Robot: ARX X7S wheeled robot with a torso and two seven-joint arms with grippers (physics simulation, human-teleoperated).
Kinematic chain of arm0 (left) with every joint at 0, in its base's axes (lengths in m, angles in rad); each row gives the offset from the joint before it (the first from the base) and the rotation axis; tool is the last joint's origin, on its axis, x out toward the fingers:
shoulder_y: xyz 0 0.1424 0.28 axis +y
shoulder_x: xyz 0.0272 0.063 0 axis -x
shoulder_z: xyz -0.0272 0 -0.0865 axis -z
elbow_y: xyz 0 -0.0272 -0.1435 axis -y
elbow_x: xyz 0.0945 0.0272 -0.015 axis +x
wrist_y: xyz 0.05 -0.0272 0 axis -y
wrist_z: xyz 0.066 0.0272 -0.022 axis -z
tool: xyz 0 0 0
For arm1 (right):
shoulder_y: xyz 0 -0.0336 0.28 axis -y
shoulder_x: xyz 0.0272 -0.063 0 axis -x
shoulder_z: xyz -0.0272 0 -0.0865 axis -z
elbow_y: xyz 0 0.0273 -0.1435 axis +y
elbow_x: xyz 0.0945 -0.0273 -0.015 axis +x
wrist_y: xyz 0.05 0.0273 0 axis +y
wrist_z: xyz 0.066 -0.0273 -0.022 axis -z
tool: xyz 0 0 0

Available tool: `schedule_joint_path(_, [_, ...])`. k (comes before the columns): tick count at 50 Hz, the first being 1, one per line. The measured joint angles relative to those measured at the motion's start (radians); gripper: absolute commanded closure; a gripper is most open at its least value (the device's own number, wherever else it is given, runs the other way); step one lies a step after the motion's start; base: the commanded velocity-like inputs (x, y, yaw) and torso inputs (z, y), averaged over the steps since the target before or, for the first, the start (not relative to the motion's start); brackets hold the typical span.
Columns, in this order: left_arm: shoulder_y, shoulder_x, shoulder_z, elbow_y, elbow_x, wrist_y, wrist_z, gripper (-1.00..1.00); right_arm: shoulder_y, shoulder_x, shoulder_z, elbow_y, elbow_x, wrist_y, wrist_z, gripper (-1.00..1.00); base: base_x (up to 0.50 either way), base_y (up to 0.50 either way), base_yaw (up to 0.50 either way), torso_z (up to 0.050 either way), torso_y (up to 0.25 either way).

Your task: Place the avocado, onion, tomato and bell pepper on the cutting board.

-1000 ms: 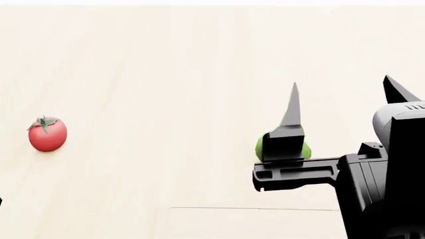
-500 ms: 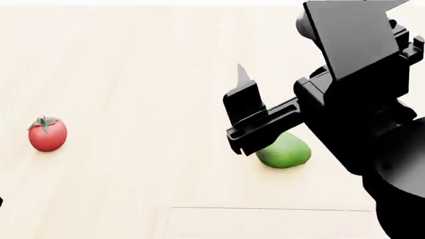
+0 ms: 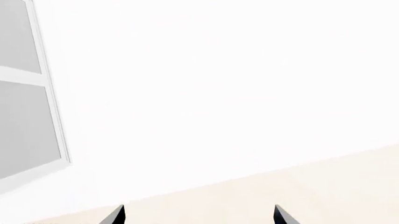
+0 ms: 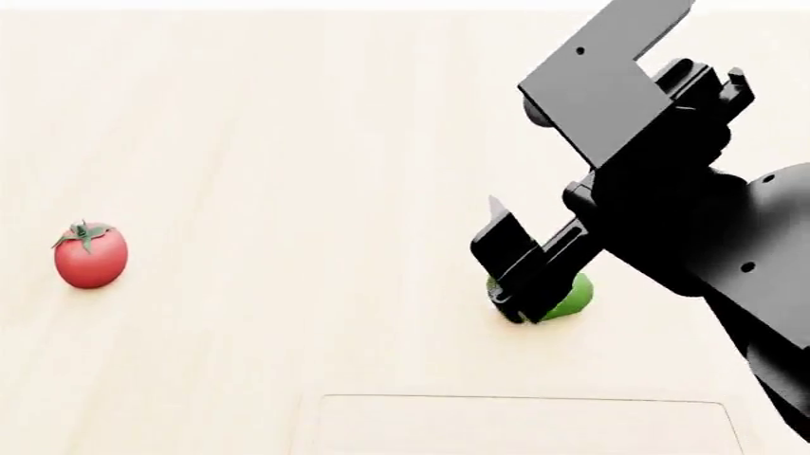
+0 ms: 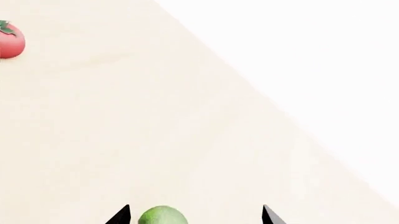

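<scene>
The avocado (image 4: pixel 572 297) lies on the pale wooden table, mostly hidden behind my right gripper (image 4: pixel 538 275). In the right wrist view the avocado (image 5: pixel 162 216) sits between the spread fingertips, closer to one fingertip (image 5: pixel 121 216), and the right gripper (image 5: pixel 194 217) is open above it. The tomato (image 4: pixel 90 256) stands far to the left and also shows in the right wrist view (image 5: pixel 9 40). The cutting board (image 4: pixel 418 427) lies at the near edge, bare where visible. My left gripper (image 3: pixel 198 217) is open and empty over the table. The onion and bell pepper are out of view.
The pale wooden table (image 4: pixel 291 142) stretches across the whole head view. A white wall and a grey window frame (image 3: pixel 53 107) show in the left wrist view. The table's far edge runs diagonally in the right wrist view (image 5: pixel 262 98).
My right arm swung over and is coming down toward the avocado, its open jaws still above it. The tomato and avocado have not moved.
</scene>
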Motion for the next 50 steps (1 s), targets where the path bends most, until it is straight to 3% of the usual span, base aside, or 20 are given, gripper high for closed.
schedule_joint_path(12, [-0.086, -0.086, 0.189, 0.0, 0.023, 0.129, -0.047, -1.0, -0.004, 0.002, -0.137, 0.041, -0.106, -0.081, -0.091, -1.0, 0.0, 0.0, 0.0, 0.0, 0.0])
schedule_joint_path(32, [-0.335, -0.191, 0.572, 0.0, 0.054, 0.301, -0.111, -1.0, -0.057, -0.092, -0.259, 0.27, -0.242, -0.256, -0.15, -1.0, 0.0, 0.0, 0.0, 0.0, 0.0])
schedule_joint_path(40, [-0.529, -0.227, 0.806, 0.0, 0.055, 0.366, -0.13, -1.0, -0.093, -0.123, -0.282, 0.338, -0.266, -0.302, -0.151, -1.0, 0.0, 0.0, 0.0, 0.0, 0.0])
schedule_joint_path(50, [-0.858, -0.263, 1.194, 0.0, 0.065, 0.459, -0.15, -1.0, -0.126, -0.157, -0.299, 0.42, -0.288, -0.35, -0.151, -1.0, 0.0, 0.0, 0.0, 0.0, 0.0])
